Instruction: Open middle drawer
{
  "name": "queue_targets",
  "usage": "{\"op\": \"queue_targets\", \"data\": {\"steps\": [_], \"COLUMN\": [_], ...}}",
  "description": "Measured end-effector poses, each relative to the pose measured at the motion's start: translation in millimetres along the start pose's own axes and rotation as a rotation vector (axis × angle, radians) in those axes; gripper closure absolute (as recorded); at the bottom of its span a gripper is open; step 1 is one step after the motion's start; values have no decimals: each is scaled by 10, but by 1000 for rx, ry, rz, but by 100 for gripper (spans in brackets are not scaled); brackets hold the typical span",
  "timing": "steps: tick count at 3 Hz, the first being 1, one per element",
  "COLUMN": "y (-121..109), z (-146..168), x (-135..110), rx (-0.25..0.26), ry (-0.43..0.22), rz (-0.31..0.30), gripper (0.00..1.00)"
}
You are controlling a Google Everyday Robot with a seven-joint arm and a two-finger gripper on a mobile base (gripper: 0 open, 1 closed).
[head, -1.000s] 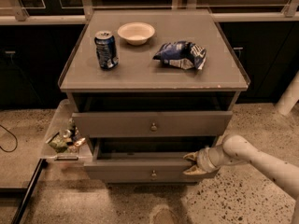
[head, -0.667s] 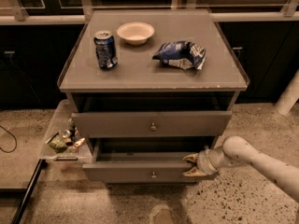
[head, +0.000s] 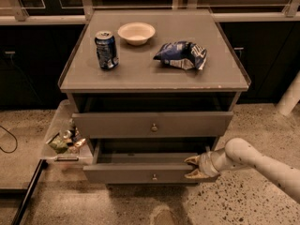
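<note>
We look down on a grey wooden cabinet with stacked drawers. The middle drawer (head: 136, 173) is the lower of the two fronts we can see. It sits low in the view, pulled out toward us well beyond the cabinet face, so a strip of its grey inside shows behind the flat front board. A small round metal knob (head: 153, 176) sits at the centre of that front.

The end effector (head: 186, 168) is at the right end of this drawer, well to the right of the knob and not touching it. Its two tan fingers (head: 193, 160) point left and stand a modest way apart. We see one finger just behind the top edge of the front board and the other just in front of it, so the end effector holds the board's right end between them. The pale arm (head: 262, 161) reaches in from the lower right corner, low over the speckled floor (head: 243, 205).

Above, the uppermost drawer (head: 117, 124) has a taller front with its own knob and is also out a little, with a dark gap over it.

On the tabletop (head: 140, 74) stand a blue drink can (head: 106, 49) at the left, a pale empty bowl (head: 136, 33) near the back, and a crumpled blue snack bag (head: 182, 55) at the right, all apart from one another.

A clear tray (head: 55, 125) holding small items we cannot make out sits against the cabinet's left side.
</note>
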State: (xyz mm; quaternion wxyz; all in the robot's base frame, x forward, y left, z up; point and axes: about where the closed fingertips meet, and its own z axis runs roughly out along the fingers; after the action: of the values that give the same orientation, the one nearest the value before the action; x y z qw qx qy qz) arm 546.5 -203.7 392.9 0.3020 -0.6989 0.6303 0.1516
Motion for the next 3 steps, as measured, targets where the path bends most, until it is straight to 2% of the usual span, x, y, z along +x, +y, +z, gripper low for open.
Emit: {"op": "queue_targets", "data": {"steps": [2,3], "y": [-14,25], "z": [-8,-28], "x": [43,47], "rx": [-9,-9], "ry": [-20,-23], "rz": [16,13], "gripper": [34,37]}}
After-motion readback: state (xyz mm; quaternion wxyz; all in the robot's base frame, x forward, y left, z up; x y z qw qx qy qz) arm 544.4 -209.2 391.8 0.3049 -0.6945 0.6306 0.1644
